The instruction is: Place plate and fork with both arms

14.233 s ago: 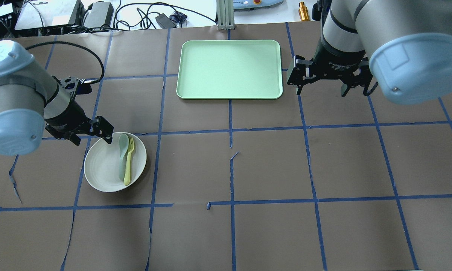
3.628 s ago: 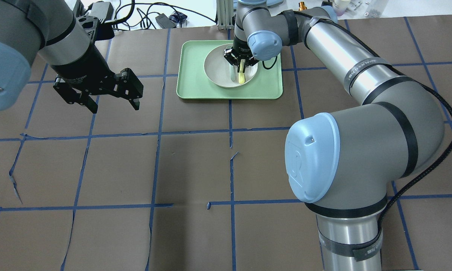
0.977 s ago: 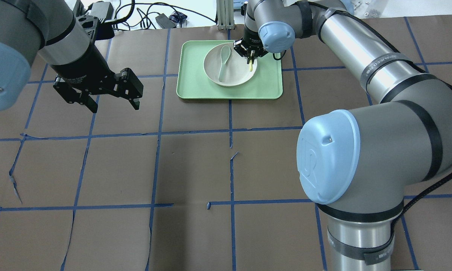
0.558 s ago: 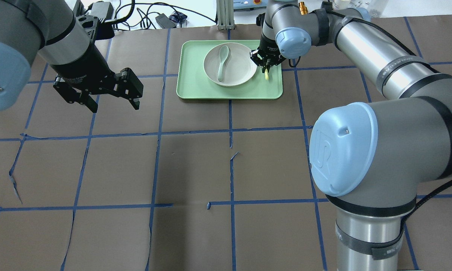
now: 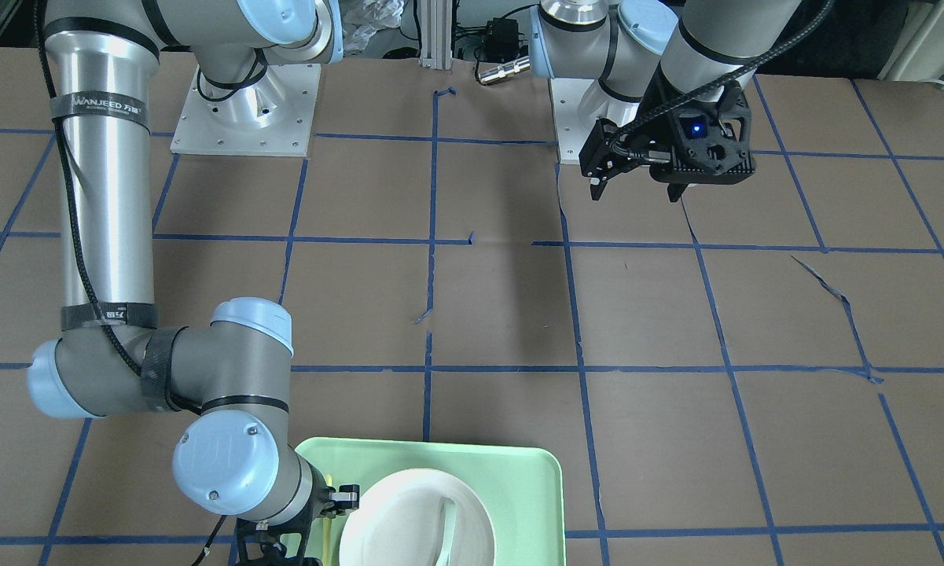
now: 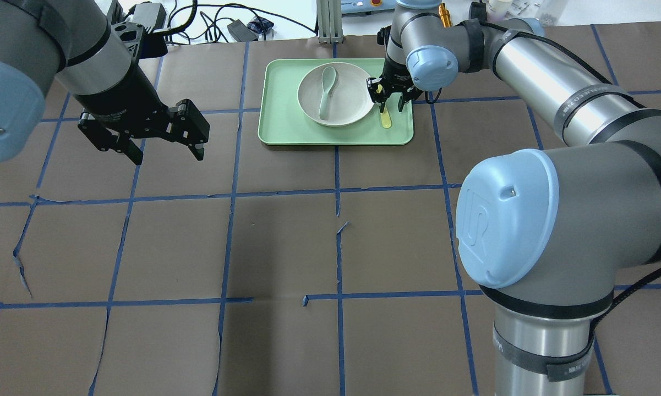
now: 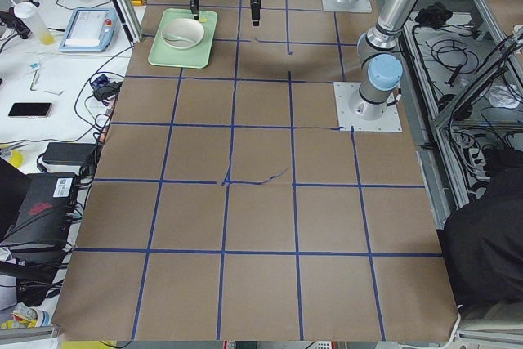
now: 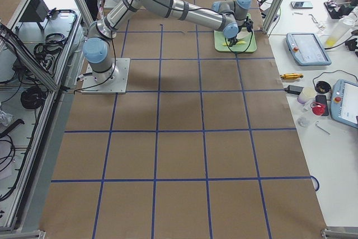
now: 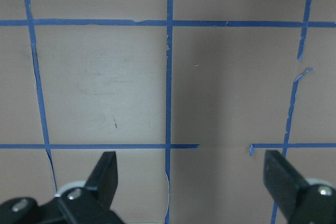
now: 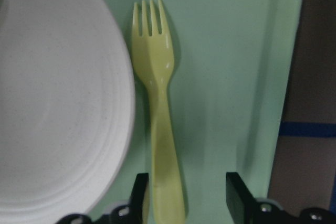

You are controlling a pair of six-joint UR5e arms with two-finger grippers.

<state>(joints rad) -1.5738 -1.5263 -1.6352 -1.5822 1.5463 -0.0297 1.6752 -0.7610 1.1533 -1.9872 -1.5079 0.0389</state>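
The off-white plate (image 6: 353,94) sits on the mint-green tray (image 6: 286,122), also seen in the front view (image 5: 393,515). The pale-yellow fork (image 6: 385,117) lies flat on the tray just right of the plate; the right wrist view shows the fork (image 10: 157,93) beside the plate's rim (image 10: 63,108). My right gripper (image 6: 388,100) is open, its fingers on either side of the fork's handle without pinching it (image 10: 186,198). My left gripper (image 6: 168,157) is open and empty above the brown table, left of the tray (image 9: 191,177).
A teal-grey spoon (image 6: 324,94) lies in the plate. My right arm's big elbow (image 6: 501,220) hangs over the table's right half. Cables and boxes (image 6: 143,19) lie beyond the far edge. Blue tape lines grid the brown table.
My right gripper carried the fork off the plate to the right, lowered it onto the tray beside the plate and opened. The left arm has moved up.
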